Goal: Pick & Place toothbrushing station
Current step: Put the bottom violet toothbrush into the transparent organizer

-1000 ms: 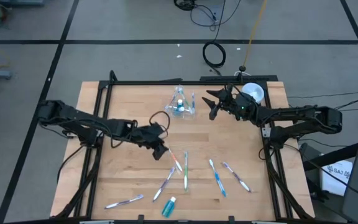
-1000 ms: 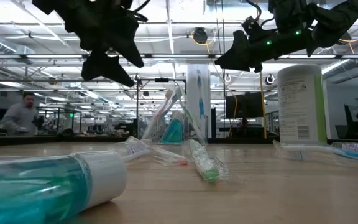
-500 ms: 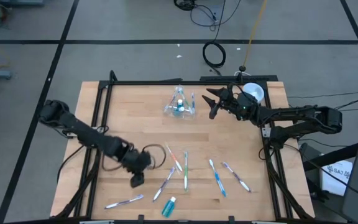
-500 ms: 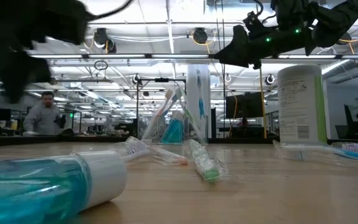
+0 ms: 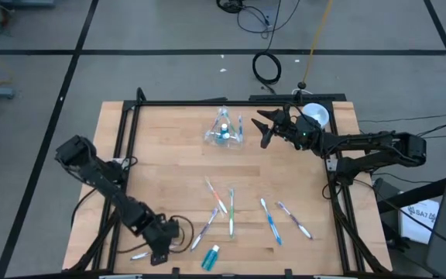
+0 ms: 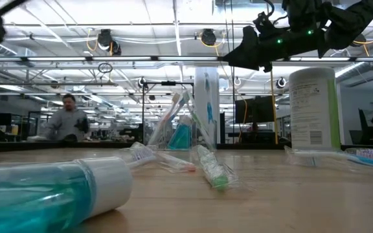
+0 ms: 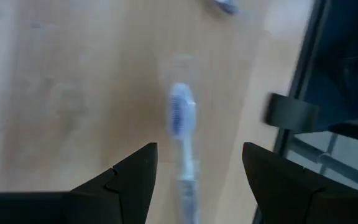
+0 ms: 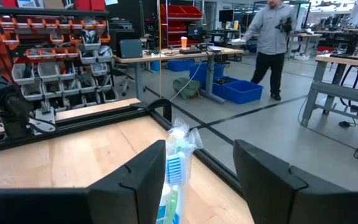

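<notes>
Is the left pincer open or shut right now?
Open. The left pincer shows its two dark fingers spread wide, with a wrapped toothbrush on the table between them, ungrasped.

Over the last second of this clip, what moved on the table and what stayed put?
The left gripper swept from the middle of the table to the near-left edge, and now hangs open over the wrapped toothbrush lying there; nothing has been grasped yet. The right gripper stayed raised and open beside the clear holder at the far side. The loose toothbrushes and the small blue bottle lie where they were.
</notes>
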`<state>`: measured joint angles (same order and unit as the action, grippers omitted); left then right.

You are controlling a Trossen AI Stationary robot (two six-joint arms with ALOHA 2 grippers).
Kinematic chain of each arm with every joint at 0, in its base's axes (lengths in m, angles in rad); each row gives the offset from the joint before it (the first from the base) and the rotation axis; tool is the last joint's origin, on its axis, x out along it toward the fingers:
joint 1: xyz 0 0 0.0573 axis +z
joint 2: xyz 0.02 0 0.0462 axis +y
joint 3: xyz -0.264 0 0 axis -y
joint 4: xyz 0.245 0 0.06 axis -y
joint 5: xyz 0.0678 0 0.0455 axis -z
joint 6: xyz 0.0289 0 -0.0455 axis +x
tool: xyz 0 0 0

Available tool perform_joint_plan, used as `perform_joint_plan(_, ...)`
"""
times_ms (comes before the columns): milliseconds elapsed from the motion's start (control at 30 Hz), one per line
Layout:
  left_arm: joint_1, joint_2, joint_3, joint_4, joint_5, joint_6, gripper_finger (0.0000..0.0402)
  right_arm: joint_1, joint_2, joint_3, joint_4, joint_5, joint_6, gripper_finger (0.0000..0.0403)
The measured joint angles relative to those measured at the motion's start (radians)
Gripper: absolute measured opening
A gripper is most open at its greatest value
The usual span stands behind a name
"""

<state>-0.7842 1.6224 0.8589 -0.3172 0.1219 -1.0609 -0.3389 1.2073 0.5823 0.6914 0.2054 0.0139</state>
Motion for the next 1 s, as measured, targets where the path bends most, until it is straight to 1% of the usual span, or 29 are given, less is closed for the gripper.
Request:
perform_joint_plan(100, -0.030, 0.035, 0.001, 0.042, -0.048, -0.040, 0.0243, 0.000, 0.000, 0.000, 0.000, 0.000, 0.000, 0.0180)
perform_joint_plan(167, -0.047, 0.061, 0.001, 0.035, -0.053, -0.060, 0.0244, 0.000, 0.000, 0.000, -0.007, 0.000, 0.000, 0.0180)
perform_joint_plan(300, -0.079, 0.094, 0.006, 0.015, -0.072, -0.052, 0.0243, 0.000, 0.000, 0.000, -0.030, 0.000, 0.000, 0.0180)
perform_joint_plan(433, -0.102, 0.105, 0.006, -0.006, -0.129, -0.040, 0.0243, 0.000, 0.000, 0.000, -0.030, -0.001, -0.001, 0.0180)
perform_joint_plan(533, -0.112, 0.107, 0.006, -0.017, -0.153, -0.028, 0.0232, 0.000, 0.000, 0.000, -0.027, -0.001, -0.003, 0.0180)
perform_joint_plan(667, -0.122, 0.108, 0.004, -0.026, -0.166, -0.018, 0.0183, 0.000, 0.000, 0.000, -0.022, -0.001, -0.002, 0.0180)
perform_joint_plan(900, -0.115, 0.109, 0.002, -0.050, -0.171, -0.011, 0.0065, 0.000, 0.000, 0.000, -0.022, 0.000, -0.003, 0.0180)
perform_joint_plan(1000, -0.098, 0.105, 0.002, -0.056, -0.151, -0.011, 0.0017, 0.000, 0.000, 0.000, -0.022, -0.001, -0.003, 0.0180)
